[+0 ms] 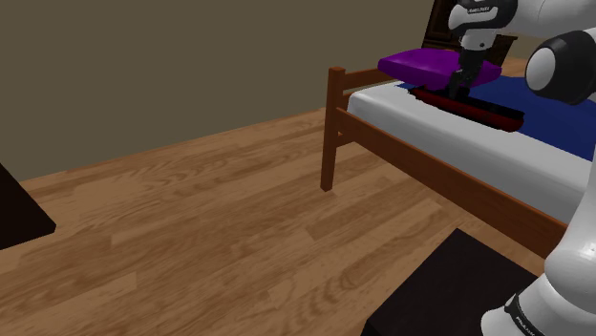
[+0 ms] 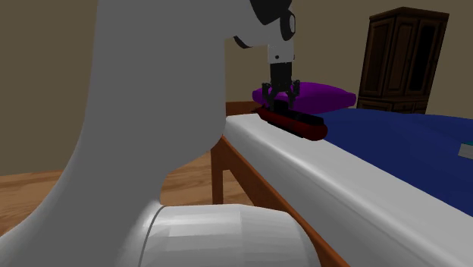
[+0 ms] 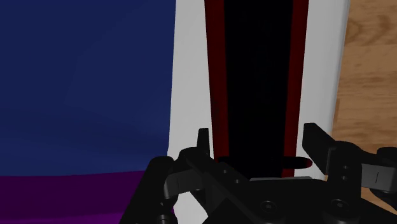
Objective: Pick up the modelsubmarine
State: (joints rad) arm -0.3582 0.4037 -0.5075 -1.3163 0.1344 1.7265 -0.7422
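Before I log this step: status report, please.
End effector open, astride submarine. Submarine on bed, not lifted. Pillow close, not blocking.

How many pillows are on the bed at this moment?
1: a purple pillow at the far end of the bed, just behind the submarine. The arm may hide others.

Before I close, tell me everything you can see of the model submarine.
The model submarine is a long, narrow hull, black on top with dark red sides; material unclear. It lies flat along the bed's white mattress edge, beside the blue cover, one end by the purple pillow. The open gripper straddles it near that end; whether the fingers touch it, I cannot tell.
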